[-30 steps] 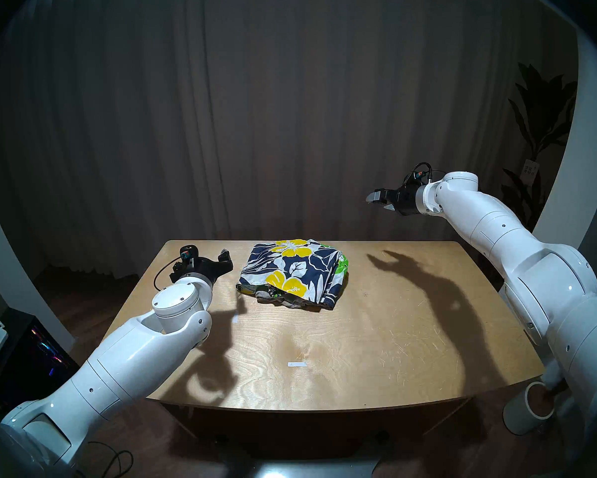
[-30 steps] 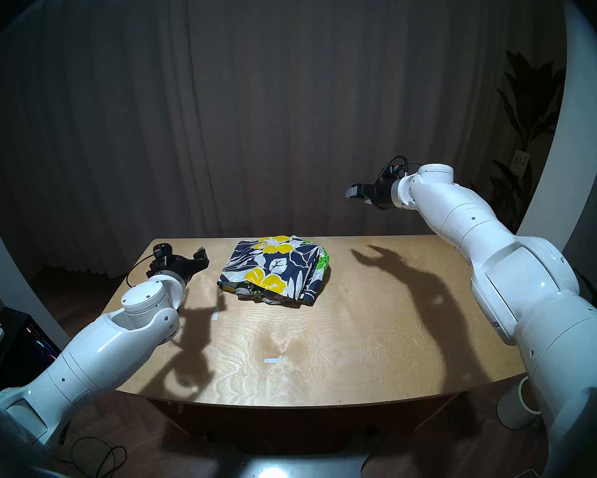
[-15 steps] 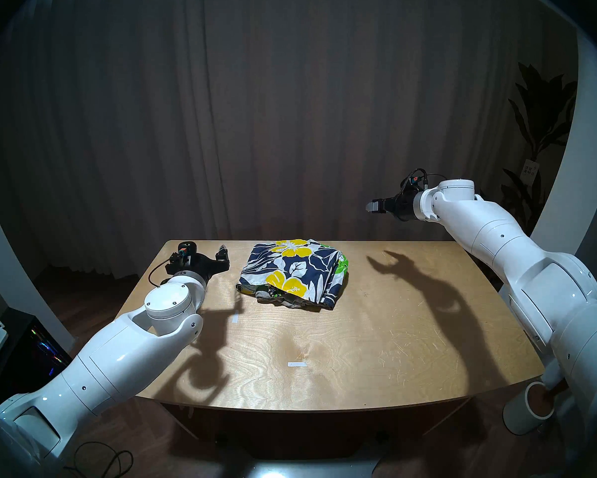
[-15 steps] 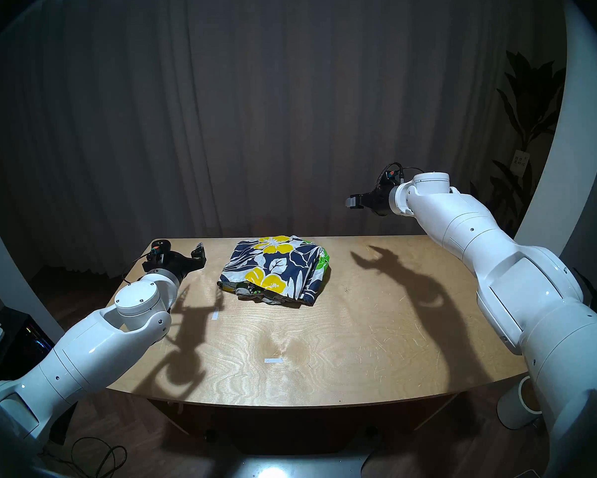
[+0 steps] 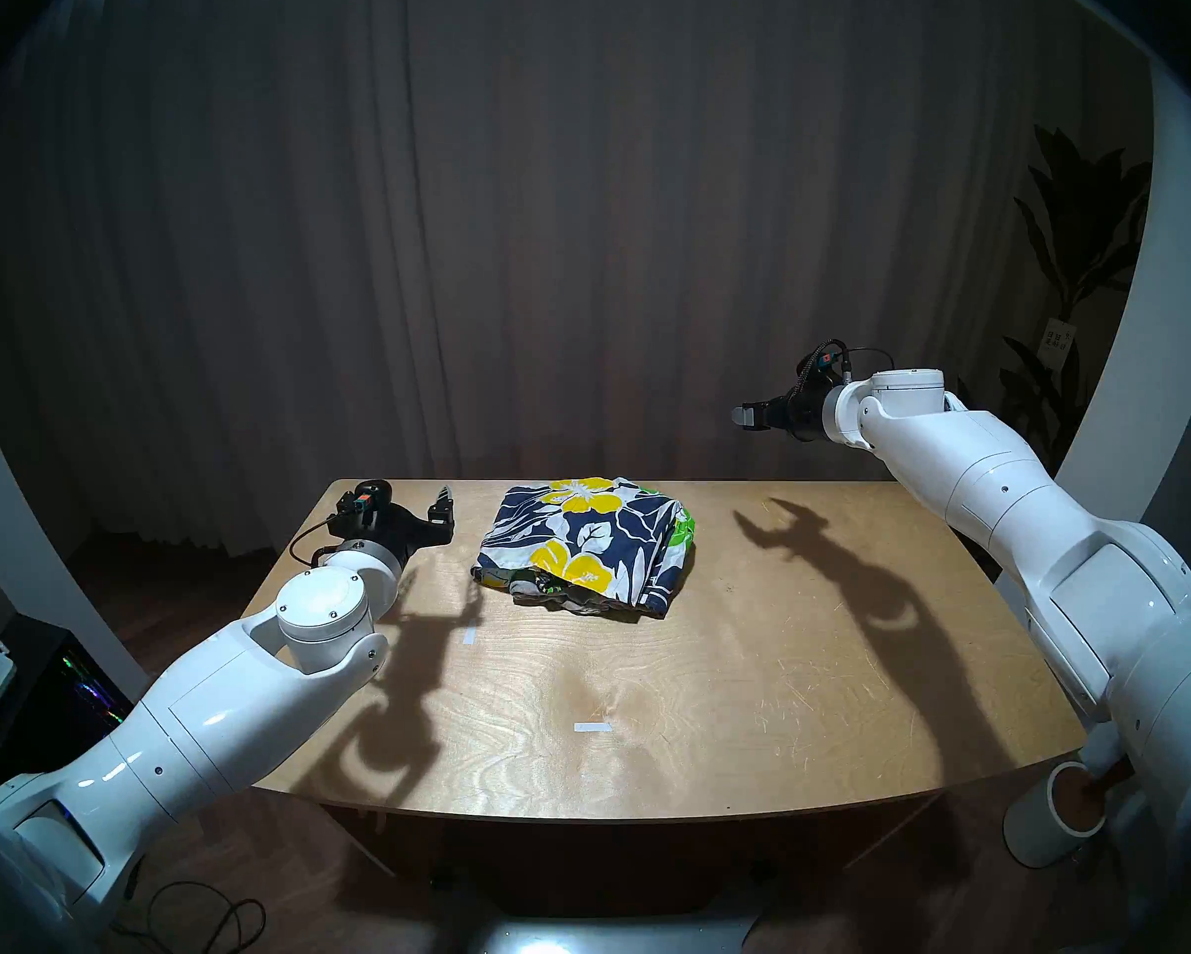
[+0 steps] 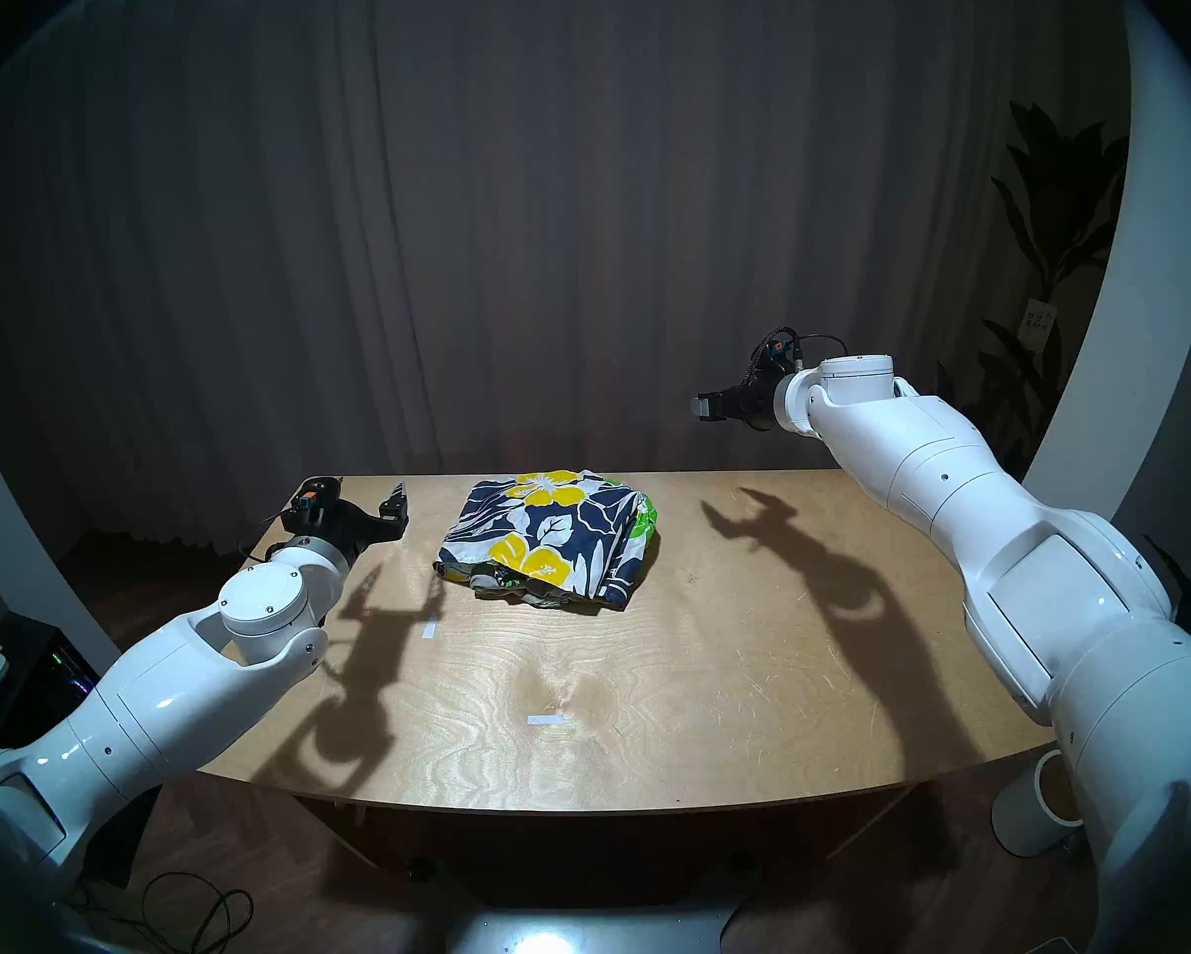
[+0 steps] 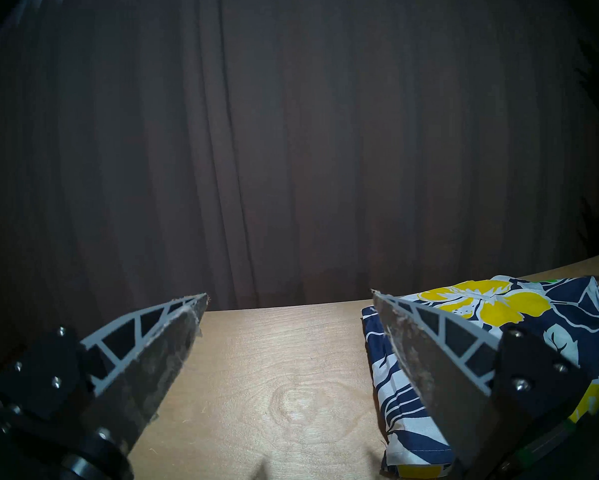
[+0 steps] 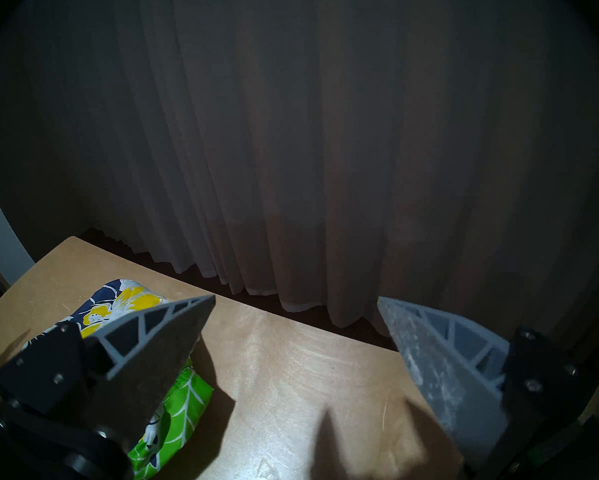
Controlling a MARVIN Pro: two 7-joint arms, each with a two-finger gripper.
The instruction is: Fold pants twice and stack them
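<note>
The pants [image 5: 582,546] that show are one folded floral bundle in navy, white, yellow and green, lying at the back middle of the table [image 6: 548,543]. My left gripper [image 5: 414,504] hovers low over the table just left of the bundle, open and empty. In the left wrist view its fingertips [image 7: 288,293] stand wide apart, with the floral pants [image 7: 499,330] behind the right finger. My right gripper [image 5: 744,416] hangs high above the table's back right, open and empty. Its wrist view shows spread fingers [image 8: 295,298] and the pants [image 8: 132,302] below on the left.
The wooden table [image 5: 717,691] carries two white tape marks, one near the front middle [image 5: 593,727] and one left of the bundle [image 5: 469,634]. A dark curtain hangs close behind. A white cylinder [image 5: 1054,822] stands on the floor at the right, a plant [image 5: 1075,243] beyond it.
My left arm has turned at the wrist and risen slightly, beside the floral pants. My right gripper has turned at the wrist and sunk slightly. The pants have not moved.
</note>
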